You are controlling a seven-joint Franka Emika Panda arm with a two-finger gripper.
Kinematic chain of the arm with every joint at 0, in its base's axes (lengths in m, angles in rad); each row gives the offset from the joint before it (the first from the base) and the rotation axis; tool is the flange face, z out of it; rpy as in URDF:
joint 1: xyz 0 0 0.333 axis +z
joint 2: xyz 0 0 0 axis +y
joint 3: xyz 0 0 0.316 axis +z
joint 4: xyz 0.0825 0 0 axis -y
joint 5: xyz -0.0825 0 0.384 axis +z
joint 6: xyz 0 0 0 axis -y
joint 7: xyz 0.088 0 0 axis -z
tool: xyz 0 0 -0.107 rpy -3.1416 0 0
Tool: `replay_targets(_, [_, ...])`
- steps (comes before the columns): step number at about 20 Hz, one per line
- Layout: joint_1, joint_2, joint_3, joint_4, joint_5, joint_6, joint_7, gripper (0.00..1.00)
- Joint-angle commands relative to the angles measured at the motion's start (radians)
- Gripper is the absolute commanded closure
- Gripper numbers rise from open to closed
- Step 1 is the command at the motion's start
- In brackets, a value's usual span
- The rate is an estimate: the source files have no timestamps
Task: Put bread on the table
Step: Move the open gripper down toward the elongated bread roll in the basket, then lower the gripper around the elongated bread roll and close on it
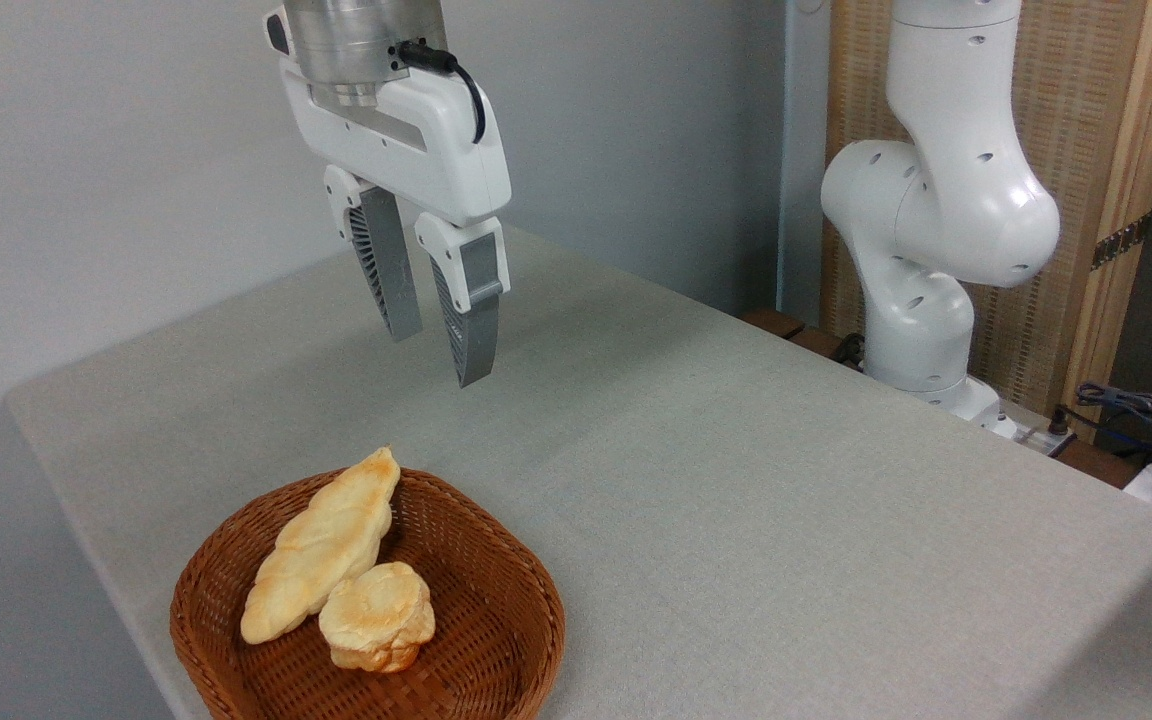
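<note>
The bread lies slanted in the wicker basket at the table's near left corner, touching a round bun. Above, the end effector hangs empty, fingers apart. Descending off-centre, it may catch the bun, tip the basket, or let the tapered loaf slip.
</note>
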Motion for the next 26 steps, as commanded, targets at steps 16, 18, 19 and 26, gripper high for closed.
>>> replay_targets(16, [-0.008,0.043,0.006,-0.005,-0.021,0.08,-0.009,0.0])
replay_targets(18, [-0.02,0.081,0.003,-0.002,-0.014,0.132,-0.078,0.0])
replay_targets(19, [-0.028,0.098,0.003,0.0,-0.012,0.155,-0.101,0.0])
replay_targets(26, [-0.031,0.194,-0.026,-0.015,-0.035,0.271,-0.334,0.0])
